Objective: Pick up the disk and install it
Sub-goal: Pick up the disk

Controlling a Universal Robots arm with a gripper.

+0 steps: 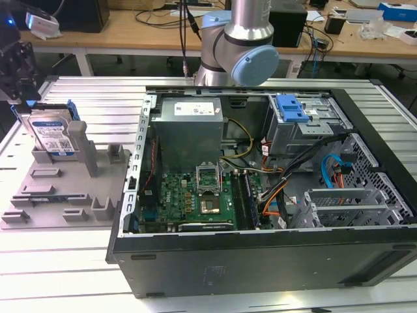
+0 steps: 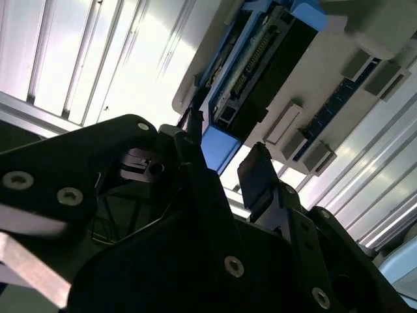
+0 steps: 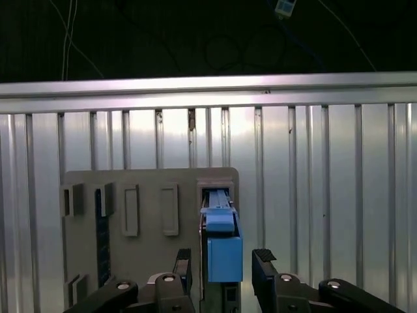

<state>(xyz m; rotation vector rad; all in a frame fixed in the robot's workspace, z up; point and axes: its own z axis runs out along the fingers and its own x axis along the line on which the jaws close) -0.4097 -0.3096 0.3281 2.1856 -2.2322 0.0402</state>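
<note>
**Open fingers straddle the standing disk**

Nearest the camera in the first wrist view, the gripper (image 3: 223, 259) sits directly over the disk (image 3: 224, 248). Its fingers (image 3: 262, 261) are spread, one on each side of the drive's blue-framed top edge. A thin gap shows on both sides, so by my reading nothing is clamped yet.

The disk stands on edge in a slot of the grey holder (image 1: 58, 189). Its narrow edge runs between the fingers, so the jaws face its two broad sides (the label side looks toward the exterior camera). The way out of the slot appears to be straight up.

A tall grey post (image 1: 79, 143) rises just beside the disk on the exterior view's right. The room there looks tight.

Around the holder lies the slatted table (image 1: 65, 261). Right next to the holder, on the exterior view's right, the open computer case (image 1: 260, 261) lies on its side. Its near wall stands between the holder and the drive bay (image 1: 306, 130), which has a blue latch (image 1: 291, 107) at the far corner.
</note>
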